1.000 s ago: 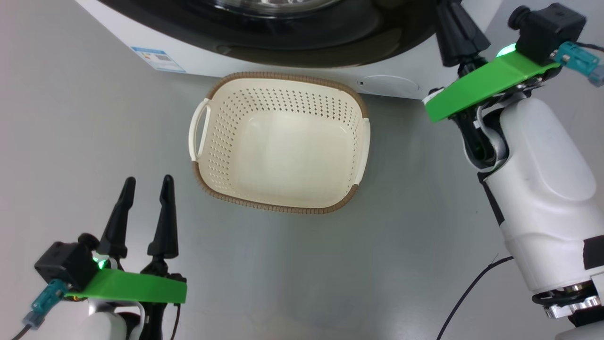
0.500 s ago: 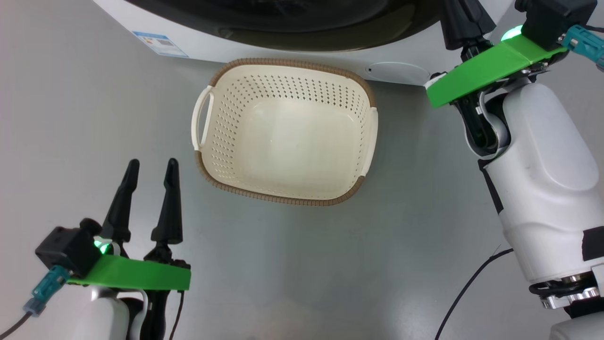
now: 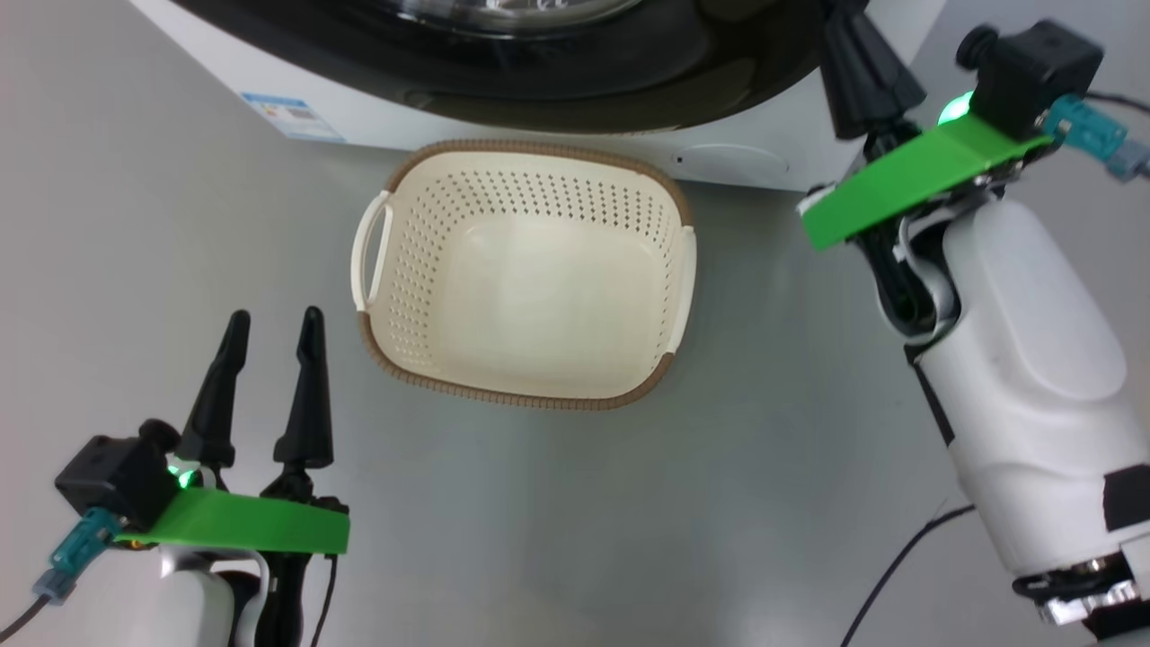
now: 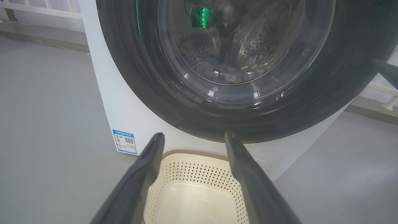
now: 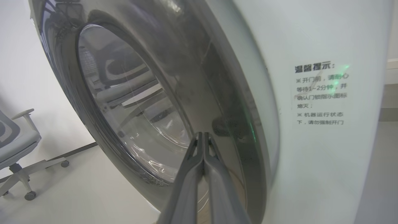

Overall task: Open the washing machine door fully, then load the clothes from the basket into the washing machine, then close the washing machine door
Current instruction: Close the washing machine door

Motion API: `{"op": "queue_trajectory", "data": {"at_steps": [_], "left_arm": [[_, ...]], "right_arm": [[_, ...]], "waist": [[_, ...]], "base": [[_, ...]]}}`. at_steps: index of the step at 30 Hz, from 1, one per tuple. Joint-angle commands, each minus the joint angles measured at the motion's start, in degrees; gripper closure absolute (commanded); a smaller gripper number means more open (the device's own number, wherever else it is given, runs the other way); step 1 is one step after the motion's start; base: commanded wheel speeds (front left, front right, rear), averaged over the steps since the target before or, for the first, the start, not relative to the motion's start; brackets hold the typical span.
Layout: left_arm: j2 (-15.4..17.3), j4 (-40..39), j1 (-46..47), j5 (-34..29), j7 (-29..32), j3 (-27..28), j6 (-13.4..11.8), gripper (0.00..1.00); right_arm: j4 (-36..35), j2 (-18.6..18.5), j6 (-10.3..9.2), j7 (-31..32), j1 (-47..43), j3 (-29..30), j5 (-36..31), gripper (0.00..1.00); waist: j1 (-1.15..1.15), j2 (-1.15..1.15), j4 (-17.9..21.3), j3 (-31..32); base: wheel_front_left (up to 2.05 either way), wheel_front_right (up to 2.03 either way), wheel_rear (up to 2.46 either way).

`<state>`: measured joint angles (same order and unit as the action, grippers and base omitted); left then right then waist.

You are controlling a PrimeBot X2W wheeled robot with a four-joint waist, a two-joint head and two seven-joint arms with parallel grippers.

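The cream basket (image 3: 526, 274) with a brown rim stands empty on the grey floor, just before the white washing machine (image 3: 377, 121). The washing machine door (image 4: 146, 77) has a glossy black rim and lies against the machine's front. Through its glass, bluish clothes (image 4: 214, 71) with brown spots show dimly at the drum's bottom. My left gripper (image 3: 275, 317) is open and empty, low and left of the basket; in its wrist view the left gripper (image 4: 193, 136) points at the door's lower rim. My right gripper (image 5: 202, 135) is shut, its tips close against the door's right rim.
A blue label sticker (image 3: 292, 115) and a round cap (image 3: 732, 162) sit low on the machine's front. A printed notice (image 5: 320, 93) is on the machine's right side. An office chair (image 5: 18, 137) stands to the left. A black cable (image 3: 898, 557) runs across the floor by my right arm.
The head view swayed up and came back, so the whole picture shifted. Both grippers keep their states; the right arm sits slightly further left.
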<state>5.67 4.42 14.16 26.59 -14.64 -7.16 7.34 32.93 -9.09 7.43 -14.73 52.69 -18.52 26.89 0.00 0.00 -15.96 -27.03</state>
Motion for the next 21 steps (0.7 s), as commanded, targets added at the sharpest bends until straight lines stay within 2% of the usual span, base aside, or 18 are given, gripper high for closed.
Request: {"op": "queue_trajectory", "data": {"at_steps": [1,2,21], "left_arm": [[1.95,-0.65,-0.59,-0.23,-0.36,2.39,0.14,0.00],[2.02,-0.50,-0.79,-0.25,-0.36,2.59,0.14,0.00],[4.95,1.58,-5.40,0.40,-0.36,4.81,0.14,0.00]], "right_arm": [[-2.00,1.42,0.06,-0.27,-2.05,-0.97,0.68,0.30],[-2.29,1.34,0.06,-0.27,-2.79,-1.08,0.74,0.00],[-4.09,0.49,0.06,-0.27,-16.35,-2.63,1.72,0.00]], "waist": [[0.00,0.00,1.00,1.23],[0.00,0.00,1.28,1.66],[0.00,0.00,8.03,10.10]], "base": [[0.00,0.00,0.00],[0.00,0.00,0.00],[0.05,-0.05,-0.01]]}}
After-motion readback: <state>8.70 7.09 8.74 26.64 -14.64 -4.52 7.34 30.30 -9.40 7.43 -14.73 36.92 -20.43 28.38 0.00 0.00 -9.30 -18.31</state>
